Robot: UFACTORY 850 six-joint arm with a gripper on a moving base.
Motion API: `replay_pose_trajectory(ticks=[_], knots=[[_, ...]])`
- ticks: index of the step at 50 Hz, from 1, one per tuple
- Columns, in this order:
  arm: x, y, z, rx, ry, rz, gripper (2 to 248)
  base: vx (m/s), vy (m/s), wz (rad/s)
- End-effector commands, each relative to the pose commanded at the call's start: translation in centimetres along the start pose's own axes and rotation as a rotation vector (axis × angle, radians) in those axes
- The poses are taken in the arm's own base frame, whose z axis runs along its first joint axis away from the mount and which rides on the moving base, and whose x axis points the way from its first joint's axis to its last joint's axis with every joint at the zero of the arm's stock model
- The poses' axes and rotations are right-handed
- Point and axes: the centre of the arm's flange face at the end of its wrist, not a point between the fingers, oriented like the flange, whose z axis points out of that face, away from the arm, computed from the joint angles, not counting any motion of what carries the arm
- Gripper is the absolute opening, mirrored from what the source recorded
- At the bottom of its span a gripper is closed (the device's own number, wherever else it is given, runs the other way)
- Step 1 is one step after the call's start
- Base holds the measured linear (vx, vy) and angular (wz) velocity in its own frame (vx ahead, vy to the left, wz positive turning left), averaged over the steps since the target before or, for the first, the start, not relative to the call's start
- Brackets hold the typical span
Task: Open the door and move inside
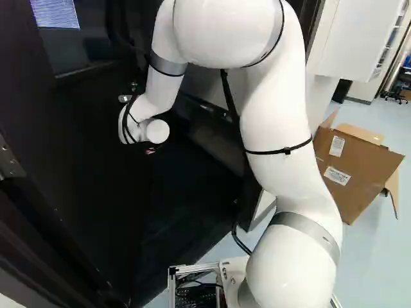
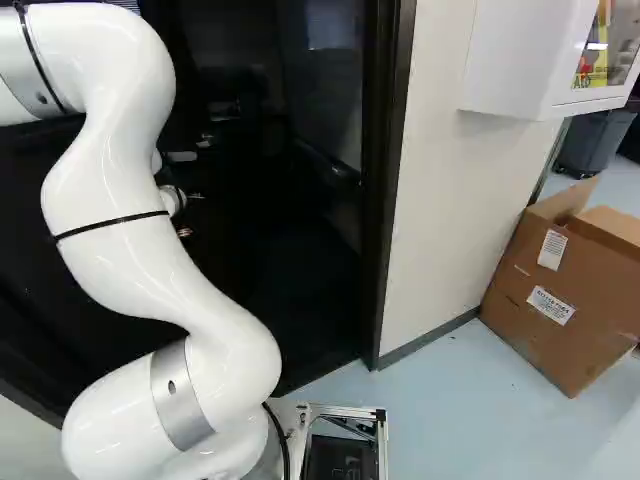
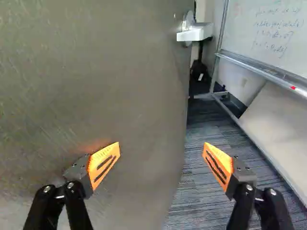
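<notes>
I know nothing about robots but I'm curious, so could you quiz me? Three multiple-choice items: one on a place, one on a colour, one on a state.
1. Where is the handle?
A) between the pads
B) near the door's edge
C) on the floor

2. What colour are the gripper's pads?
A) orange
B) green
C) blue

3. The gripper is:
A) shut
B) shut on the handle
C) open

1 B: it sticks out there, ahead of the gripper.
2 A: both pads show orange.
3 C: the pads stand well apart, nothing gripped.

An office: whiteboard (image 3: 268, 36), carpeted floor (image 3: 194, 206)
</notes>
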Motion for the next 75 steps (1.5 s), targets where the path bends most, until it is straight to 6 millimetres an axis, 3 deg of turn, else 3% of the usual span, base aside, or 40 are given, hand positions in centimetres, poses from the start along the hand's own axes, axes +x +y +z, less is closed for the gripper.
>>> replay_pose_trajectory(ticks=[17, 41, 75], knots=[[-0.2, -3.0, 0.8, 0.074, 0.005, -0.044, 247, 0.0, 0.0, 0.0], [-0.8, -7.7, 0.5, 0.207, 0.023, -0.129, 247, 0.0, 0.0, 0.0], [-1.2, -12.4, -0.2, 0.413, 0.079, -0.281, 247, 0.0, 0.0, 0.0]])
